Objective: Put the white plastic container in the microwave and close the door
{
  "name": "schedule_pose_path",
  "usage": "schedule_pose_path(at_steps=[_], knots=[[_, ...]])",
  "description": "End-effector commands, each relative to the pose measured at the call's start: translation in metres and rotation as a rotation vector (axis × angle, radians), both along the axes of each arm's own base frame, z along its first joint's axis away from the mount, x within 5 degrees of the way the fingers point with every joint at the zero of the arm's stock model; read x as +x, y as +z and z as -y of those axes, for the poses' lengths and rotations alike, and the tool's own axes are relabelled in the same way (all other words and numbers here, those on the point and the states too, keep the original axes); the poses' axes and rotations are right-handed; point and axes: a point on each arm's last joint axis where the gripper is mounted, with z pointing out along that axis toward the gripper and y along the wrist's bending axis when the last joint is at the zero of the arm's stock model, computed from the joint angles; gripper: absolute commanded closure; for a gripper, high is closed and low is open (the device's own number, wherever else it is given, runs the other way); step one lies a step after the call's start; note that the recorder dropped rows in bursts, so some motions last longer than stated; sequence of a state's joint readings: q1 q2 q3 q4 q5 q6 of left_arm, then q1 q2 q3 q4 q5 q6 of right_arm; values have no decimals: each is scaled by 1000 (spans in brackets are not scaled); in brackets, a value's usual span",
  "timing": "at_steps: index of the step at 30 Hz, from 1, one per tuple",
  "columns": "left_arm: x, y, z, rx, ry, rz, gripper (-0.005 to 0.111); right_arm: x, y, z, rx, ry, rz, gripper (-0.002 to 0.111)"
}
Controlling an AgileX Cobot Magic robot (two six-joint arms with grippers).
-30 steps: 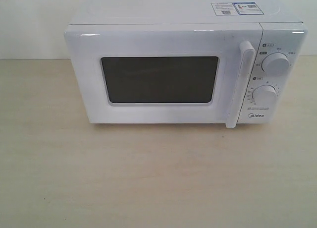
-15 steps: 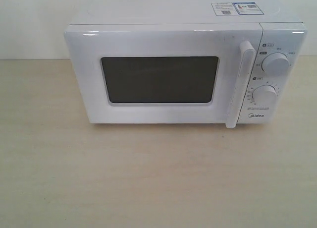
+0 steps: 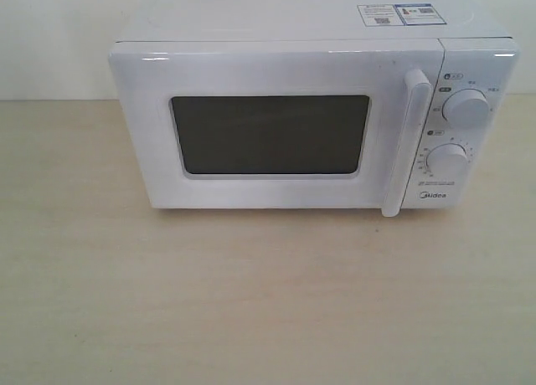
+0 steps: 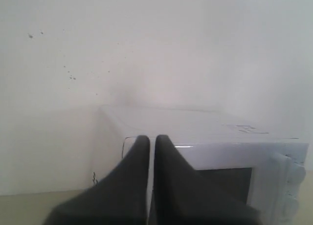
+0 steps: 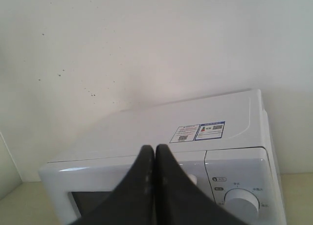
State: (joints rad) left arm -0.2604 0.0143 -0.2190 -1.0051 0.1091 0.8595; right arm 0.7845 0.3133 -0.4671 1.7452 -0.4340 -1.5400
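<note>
The exterior camera faces the microwave (image 3: 311, 117) from the front and a little above. It is near enough that the microwave spans most of the width, with the table (image 3: 251, 301) filling the foreground. The left wrist camera sits about level with the microwave's top, off its left front corner, and looks past the left gripper (image 4: 152, 139) toward the wall (image 4: 146, 49). The right wrist camera sits higher and looks down past the right gripper (image 5: 155, 149) onto the top. All three share that top and its stickers (image 3: 398, 14). The exterior and right wrist views also share the upper dial (image 3: 466, 107).

Microwave (image 3: 314, 109) interior hidden behind door (image 3: 272, 136).
</note>
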Motion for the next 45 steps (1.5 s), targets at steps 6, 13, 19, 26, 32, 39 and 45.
schedule_pose_path(at_steps=[6,13,19,26,32,39,45], knots=[[1,-5,-4,7,90,3,102,0,-2,0,-6,-4,0,108],[2,-5,-5,74,124,27,102,0,-2,0,-6,-4,0,108],[2,-6,-6,65,127,23,102,0,-2,0,-6,-4,0,108],[9,-28,-8,44,152,-80,102,0,-2,0,-6,-4,0,108],[17,-62,-8,9,157,-223,102,0,-2,0,-6,-4,0,108],[19,-77,-8,66,168,-248,102,0,-2,0,-6,-4,0,108],[19,-78,-8,95,172,-253,102,0,-2,0,-6,-4,0,108]])
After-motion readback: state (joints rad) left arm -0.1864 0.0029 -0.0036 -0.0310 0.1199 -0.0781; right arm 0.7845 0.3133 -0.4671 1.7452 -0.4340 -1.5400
